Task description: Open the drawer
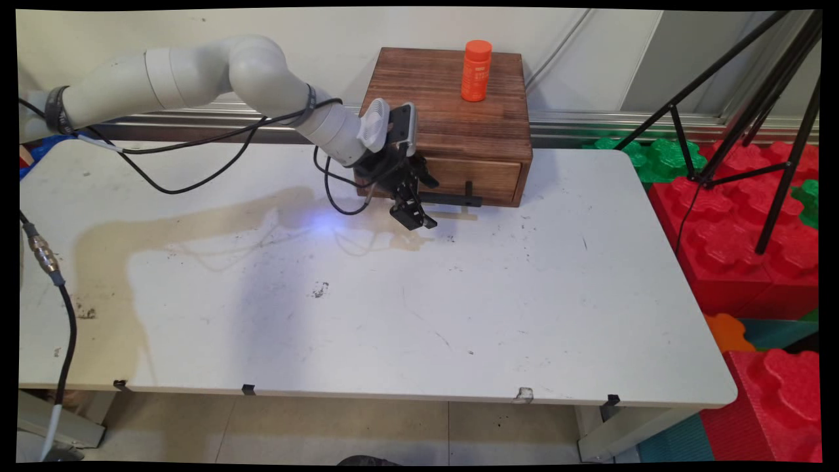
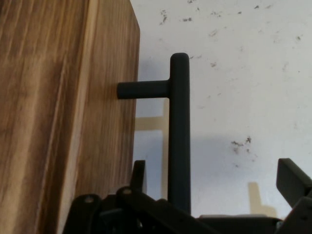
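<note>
Handle (image 2: 179, 131) front and centre: black bar on the drawer (image 1: 482, 178) of the wooden box (image 1: 452, 98), box sitting at the table's (image 1: 393, 314) far edge by the wall. Bar runs along the drawer face, held off it by short posts; one post (image 2: 144, 89) clear in hand view, joining bar to wood.

Gripper (image 1: 413, 213) is right at the bar's left end in main view, low in front of the drawer, just above the tabletop. Fingers spread wide, released, nothing clamped. Hand view: bar passes between the two fingers, one finger (image 2: 138, 176) tucked in the gap btwn bar and drawer face, the other finger (image 2: 292, 181) well out on the far side over bare table. So it straddles the bar w/o squeezing it. Contact btwn near finger and bar: can't tell.

Drawer looks flush w/ the box front in main view.

Orange bottle (image 1: 476, 70) upright on top of the box, toward the back right, well apart from the gripper.

Arm comes in from upper left, cables drooping under it. Red and green foam blocks (image 1: 734, 229) on the floor right of the table, black tripod (image 1: 754, 118) legs standing over them
</note>
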